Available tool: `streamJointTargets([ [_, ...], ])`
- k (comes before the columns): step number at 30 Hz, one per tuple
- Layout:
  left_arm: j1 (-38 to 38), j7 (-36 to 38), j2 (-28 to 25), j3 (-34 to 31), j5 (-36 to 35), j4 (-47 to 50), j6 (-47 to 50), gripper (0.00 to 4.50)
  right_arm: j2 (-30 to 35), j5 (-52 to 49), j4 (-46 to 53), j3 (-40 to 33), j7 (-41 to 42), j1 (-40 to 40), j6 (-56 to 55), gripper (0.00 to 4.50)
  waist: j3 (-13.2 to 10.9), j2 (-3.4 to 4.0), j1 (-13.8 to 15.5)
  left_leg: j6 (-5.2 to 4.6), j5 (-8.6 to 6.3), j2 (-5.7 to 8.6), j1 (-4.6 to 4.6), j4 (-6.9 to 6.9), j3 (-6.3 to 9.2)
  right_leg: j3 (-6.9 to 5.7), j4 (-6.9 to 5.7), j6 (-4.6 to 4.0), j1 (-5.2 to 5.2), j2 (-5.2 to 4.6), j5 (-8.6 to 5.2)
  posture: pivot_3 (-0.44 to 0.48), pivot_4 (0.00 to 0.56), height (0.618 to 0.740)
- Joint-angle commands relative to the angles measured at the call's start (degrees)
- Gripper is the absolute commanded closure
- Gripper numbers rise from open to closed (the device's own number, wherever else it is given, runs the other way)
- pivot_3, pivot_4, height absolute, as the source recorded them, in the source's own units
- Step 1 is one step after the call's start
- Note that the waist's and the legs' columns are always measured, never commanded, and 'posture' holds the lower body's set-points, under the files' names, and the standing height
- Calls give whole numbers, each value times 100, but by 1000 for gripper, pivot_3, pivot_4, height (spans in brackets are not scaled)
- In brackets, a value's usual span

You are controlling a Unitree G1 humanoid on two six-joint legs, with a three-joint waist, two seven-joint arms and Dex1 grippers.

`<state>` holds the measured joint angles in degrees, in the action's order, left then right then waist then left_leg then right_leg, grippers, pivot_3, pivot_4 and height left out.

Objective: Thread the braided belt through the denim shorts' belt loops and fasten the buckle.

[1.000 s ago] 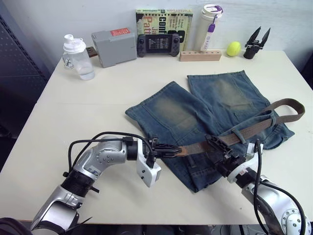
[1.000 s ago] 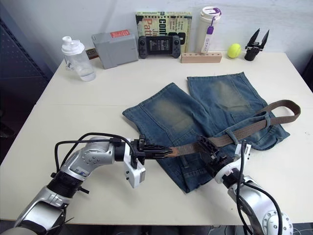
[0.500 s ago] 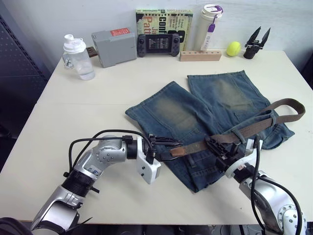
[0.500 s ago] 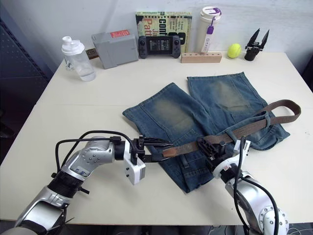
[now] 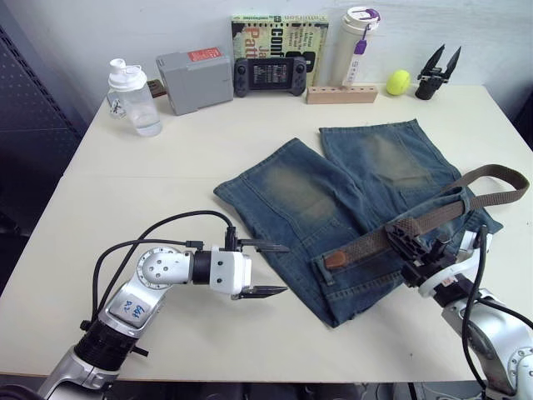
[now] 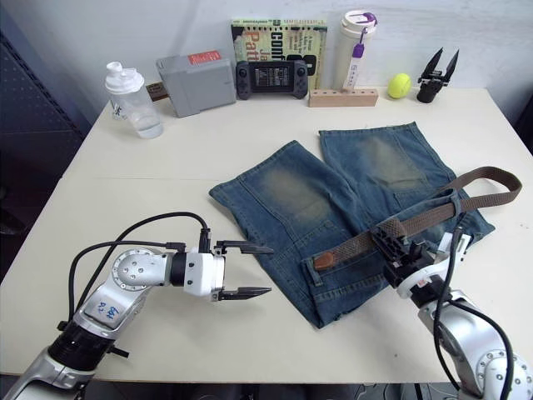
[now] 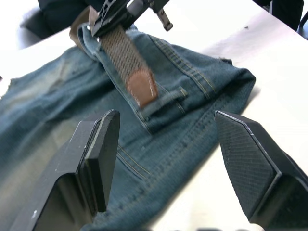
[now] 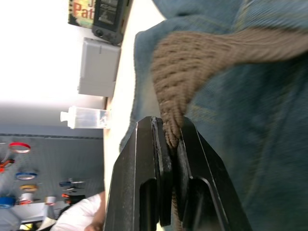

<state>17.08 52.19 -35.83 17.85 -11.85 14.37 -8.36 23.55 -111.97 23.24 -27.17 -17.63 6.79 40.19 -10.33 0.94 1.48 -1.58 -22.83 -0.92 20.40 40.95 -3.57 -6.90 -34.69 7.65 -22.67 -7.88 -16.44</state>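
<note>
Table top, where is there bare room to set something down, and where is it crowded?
The table is bare between the water bottle and the denim shorts, and along the front edge beside the open left hand. Crowded: the back row by the book, and around the right hand, shut on the braided belt.

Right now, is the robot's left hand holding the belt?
No, the left gripper is open over the table beside the shorts, and the belt's leather tip lies free.
</note>
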Motion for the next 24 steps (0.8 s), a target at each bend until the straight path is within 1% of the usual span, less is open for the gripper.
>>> streamJointTargets([
  [1, -130, 81, 8, -170, -241, 401, 236, 1052, 134, -103, -157, -223, 195, -27, 161, 4500, 0, 0, -5, 0, 0, 0, 0, 0, 0, 1, 1, 0, 0, 0, 0, 0, 150, 731],
  [4, -197, 118, -1, -226, -230, 459, 305, 1052, 191, -103, -239, -240, 258, -38, 260, 4500, -1, 2, -3, 0, 0, -2, -1, -1, -1, 2, 0, 0, -1, 0, 0, 0, 150, 731],
  [10, -231, 141, 27, -315, -182, 484, 355, 1052, 231, -103, -216, 84, 202, 2, 216, 4500, -1, 2, -1, 0, 0, 0, 0, -1, -2, 3, 1, 0, -1, -1, 0, 0, 150, 731],
  [18, -246, 129, 30, -382, -174, 506, 404, 1052, 116, 486, -6, 543, 432, 70, 84, 4500, -1, 3, -2, 0, 0, 1, 0, -1, -3, 3, 2, 0, -1, 0, 0, 0, 150, 731],
  [24, -303, 144, 19, -408, -173, 606, 465, 1052, 162, 957, 26, 502, 630, -22, -142, 4500, -1, 3, -2, 1, 0, 1, 0, -1, -3, 3, 3, 0, -2, 0, 0, 0, 150, 731],
])
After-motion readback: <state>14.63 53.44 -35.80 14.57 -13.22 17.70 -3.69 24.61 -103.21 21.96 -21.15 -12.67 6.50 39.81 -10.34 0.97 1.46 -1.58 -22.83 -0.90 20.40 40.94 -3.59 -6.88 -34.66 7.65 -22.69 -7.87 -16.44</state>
